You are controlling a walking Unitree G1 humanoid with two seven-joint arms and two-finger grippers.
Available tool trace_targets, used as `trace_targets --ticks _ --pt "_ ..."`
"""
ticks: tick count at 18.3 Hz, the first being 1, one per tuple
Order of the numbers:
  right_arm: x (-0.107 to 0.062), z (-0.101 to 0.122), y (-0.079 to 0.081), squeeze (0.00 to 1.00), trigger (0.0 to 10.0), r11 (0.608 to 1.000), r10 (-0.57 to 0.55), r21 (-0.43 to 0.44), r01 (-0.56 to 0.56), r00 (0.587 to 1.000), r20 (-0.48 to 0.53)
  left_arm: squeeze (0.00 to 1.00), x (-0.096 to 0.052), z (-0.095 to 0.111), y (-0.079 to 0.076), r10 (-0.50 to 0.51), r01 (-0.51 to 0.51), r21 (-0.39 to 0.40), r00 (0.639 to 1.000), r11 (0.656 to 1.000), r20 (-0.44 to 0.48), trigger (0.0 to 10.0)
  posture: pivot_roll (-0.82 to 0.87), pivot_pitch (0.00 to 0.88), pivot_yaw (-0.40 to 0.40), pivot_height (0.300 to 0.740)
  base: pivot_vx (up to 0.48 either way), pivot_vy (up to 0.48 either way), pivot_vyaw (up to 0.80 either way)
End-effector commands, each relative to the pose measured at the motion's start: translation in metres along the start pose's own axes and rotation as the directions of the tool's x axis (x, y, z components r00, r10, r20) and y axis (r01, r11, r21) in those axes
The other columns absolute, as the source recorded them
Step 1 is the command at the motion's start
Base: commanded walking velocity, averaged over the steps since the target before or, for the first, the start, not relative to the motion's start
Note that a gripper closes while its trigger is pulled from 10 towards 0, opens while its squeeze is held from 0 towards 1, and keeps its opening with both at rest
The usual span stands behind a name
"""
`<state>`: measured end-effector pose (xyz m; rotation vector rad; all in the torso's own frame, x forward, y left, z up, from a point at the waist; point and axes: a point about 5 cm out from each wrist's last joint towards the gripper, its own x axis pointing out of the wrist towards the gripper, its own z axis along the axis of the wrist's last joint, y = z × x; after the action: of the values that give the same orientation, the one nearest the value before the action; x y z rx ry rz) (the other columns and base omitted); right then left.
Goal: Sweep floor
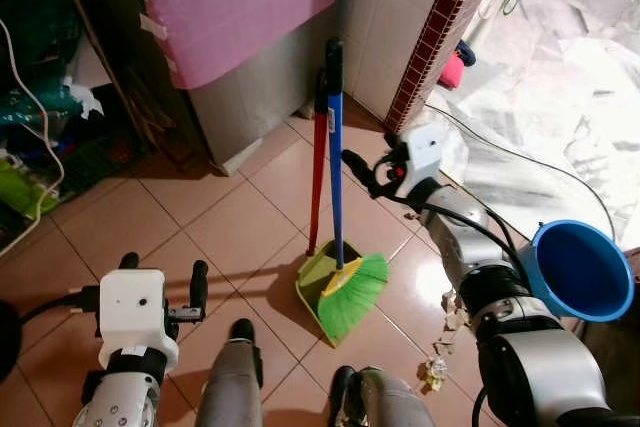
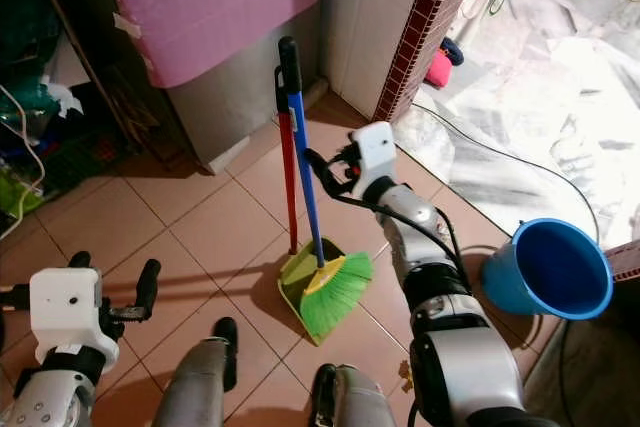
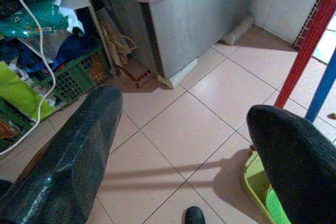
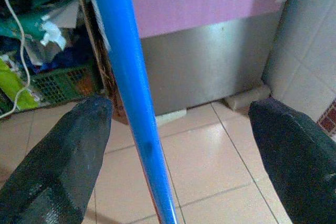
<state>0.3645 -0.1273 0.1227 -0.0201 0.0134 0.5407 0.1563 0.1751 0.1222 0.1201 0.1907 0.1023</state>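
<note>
A broom with a blue handle (image 1: 336, 167) and green bristles (image 1: 358, 292) stands upright, leaning toward the wall corner. Beside it is a green dustpan (image 1: 316, 285) on a red handle (image 1: 318, 172). My right gripper (image 1: 366, 171) is open at mid-height of the blue handle. In the right wrist view the blue handle (image 4: 128, 77) passes between its two fingers, nearer one finger and touching neither. My left gripper (image 1: 163, 273) is open and low on the left, over bare tiles (image 3: 178, 129), apart from the broom.
A blue bucket (image 1: 580, 269) sits on the floor at the right, with small scraps of litter (image 1: 440, 347) near it. A white and grey marble floor and a cable lie beyond. A metal cabinet under a pink cloth (image 1: 240, 7) and cluttered shelves (image 1: 40, 137) stand behind.
</note>
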Motion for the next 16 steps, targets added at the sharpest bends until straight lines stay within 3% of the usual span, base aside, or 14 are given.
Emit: trace_targets --ticks 1,12,16 --pt "0.000 0.000 0.000 0.00 10.0 1.000 0.004 0.005 -0.004 1.000 0.005 0.00 -0.001 -0.005 0.001 0.005 -0.005 0.002 1.000 1.000 -0.028 10.0 0.21 0.270 -0.098 0.740 0.000 0.000 0.00" --pt "0.010 0.014 0.001 0.00 10.0 0.991 0.131 0.023 -0.131 0.991 0.011 0.00 -0.005 -0.007 -0.002 -0.005 0.005 -0.009 0.999 1.000 -0.039 10.0 0.22 0.269 -0.102 0.740 0.000 0.000 0.00" --pt "0.016 0.014 0.010 0.00 10.0 0.986 0.166 0.010 -0.166 0.986 0.007 0.00 -0.009 -0.004 -0.006 -0.014 0.014 -0.026 0.999 1.000 -0.030 10.0 0.23 0.283 -0.104 0.740 0.000 0.000 0.00"
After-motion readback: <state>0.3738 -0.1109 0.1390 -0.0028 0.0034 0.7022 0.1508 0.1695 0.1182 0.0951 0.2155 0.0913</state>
